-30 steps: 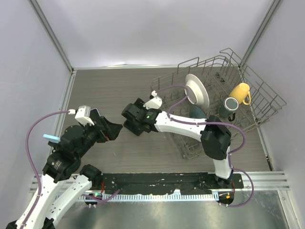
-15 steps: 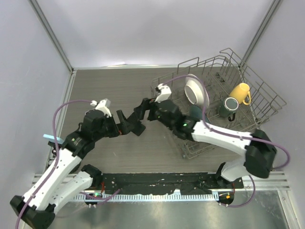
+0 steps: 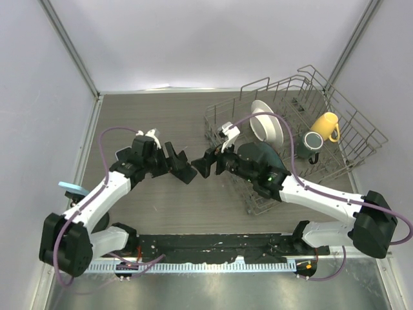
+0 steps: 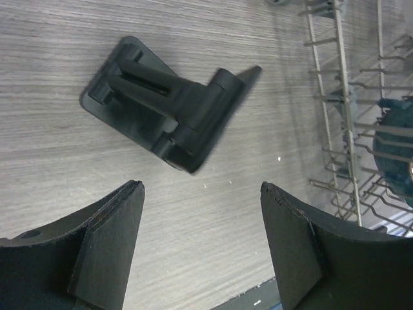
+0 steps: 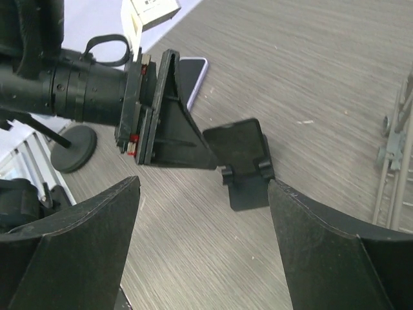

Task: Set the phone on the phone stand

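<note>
The phone [image 5: 193, 74], black with a pale rim, lies flat on the table behind my left gripper and also shows in the top view [image 3: 120, 155]. A black disc base with a thin post stands farther left, mostly hidden under my left arm in the top view. The phone stand, a black hinged folding holder [image 4: 171, 106] [image 3: 188, 173], lies on the table between both grippers [image 5: 245, 161]. My left gripper [image 3: 175, 163] [image 4: 201, 219] is open and empty just short of it. My right gripper [image 3: 205, 163] [image 5: 203, 213] is open and empty, facing it from the right.
A wire dish rack [image 3: 348, 123] fills the right side and holds a white plate [image 3: 268, 123], a yellow mug [image 3: 326, 126], a green mug [image 3: 313, 143] and a dark teal bowl [image 3: 258, 158]. Its wires [image 4: 335, 97] are close on the right.
My left gripper has reached right toward the hinged holder, uncovering the phone. My right gripper has drawn back to the right and now faces the left one across the holder.
</note>
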Action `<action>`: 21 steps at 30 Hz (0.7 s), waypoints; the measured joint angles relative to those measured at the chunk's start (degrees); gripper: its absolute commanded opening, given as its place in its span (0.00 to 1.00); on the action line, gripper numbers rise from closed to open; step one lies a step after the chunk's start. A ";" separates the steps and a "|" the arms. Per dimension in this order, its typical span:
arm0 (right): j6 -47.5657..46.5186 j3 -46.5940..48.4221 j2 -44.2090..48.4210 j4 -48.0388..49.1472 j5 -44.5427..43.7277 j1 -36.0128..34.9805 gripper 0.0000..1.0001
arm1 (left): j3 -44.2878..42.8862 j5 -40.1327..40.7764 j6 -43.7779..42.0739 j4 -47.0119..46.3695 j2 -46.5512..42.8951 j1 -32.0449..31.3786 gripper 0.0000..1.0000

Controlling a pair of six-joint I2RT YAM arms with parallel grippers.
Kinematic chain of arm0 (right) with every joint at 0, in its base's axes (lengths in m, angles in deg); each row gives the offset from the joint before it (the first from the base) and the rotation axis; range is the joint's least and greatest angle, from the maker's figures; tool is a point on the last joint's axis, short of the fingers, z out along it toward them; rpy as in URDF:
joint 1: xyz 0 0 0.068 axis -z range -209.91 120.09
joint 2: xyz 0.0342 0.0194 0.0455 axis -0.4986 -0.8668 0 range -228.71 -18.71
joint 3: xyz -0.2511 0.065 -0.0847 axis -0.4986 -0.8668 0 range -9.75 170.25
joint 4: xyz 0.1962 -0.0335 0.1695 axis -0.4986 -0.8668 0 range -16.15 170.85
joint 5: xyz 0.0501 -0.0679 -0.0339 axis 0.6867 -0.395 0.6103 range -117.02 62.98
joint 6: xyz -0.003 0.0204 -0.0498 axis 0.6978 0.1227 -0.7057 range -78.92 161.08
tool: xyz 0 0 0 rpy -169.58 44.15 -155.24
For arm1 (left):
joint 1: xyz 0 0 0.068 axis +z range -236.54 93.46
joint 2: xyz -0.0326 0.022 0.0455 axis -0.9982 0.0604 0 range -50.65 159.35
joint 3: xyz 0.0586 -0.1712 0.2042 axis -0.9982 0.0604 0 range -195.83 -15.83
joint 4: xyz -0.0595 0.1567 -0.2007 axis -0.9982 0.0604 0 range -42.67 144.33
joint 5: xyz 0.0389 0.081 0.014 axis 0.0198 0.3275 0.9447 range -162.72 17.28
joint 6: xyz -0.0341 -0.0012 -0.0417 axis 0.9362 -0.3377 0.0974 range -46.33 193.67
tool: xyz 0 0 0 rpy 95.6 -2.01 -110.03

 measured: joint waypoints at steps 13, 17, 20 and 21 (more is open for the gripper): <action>-1.29 -4.22 4.48 0.81 -0.83 0.04 0.85 | 1.29 -1.40 -2.58 -11.89 11.78 0.92 0.51; -1.64 -4.66 4.48 0.83 -1.16 0.04 0.85 | 1.29 -1.11 -3.17 -12.66 13.42 0.90 0.41; -1.70 -4.87 4.46 0.79 -1.31 0.04 0.85 | 1.29 -1.11 -3.32 -13.57 13.49 0.87 0.31; -1.70 -4.90 4.46 0.79 -1.31 0.04 0.85 | 1.29 -1.09 -3.63 -13.99 13.49 0.85 0.23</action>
